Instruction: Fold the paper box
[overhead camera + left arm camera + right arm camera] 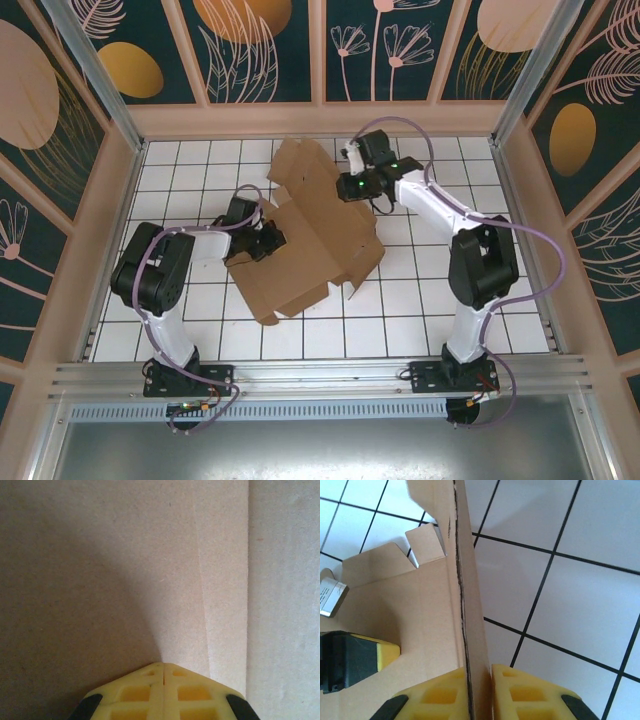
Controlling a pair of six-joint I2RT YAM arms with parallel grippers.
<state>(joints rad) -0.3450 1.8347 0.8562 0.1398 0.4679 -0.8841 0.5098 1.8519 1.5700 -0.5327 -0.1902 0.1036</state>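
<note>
A plain brown, die-cut cardboard paper box (315, 245) is lying half-opened in the middle of the white tiled table (450, 300), between the two arms, with one notched flap rising towards the back wall. It is looking light and thin, stiff across its panels yet ready to bend along the creases. I would judge it easy to slide on the tiles and easy to crumple if squeezed mid-panel. The best holds seem to be the free flap edges close to a crease.

The right gripper (480, 675) is doing just that: its yellow fingers are pinching an upright wall of the box (465, 605) edge-on, the card running straight up between them. That arm is reaching forward and inward, elbow bent, with the wrist over the far right part of the sheet (350, 187).

The left gripper (163, 667) is pressing its fingers together with nothing showing between them, the tip sitting on or just above a broad panel (125, 555). Whether it is actually touching, I cannot tell. That arm is folding low across the left edge of the box (268, 243).
</note>
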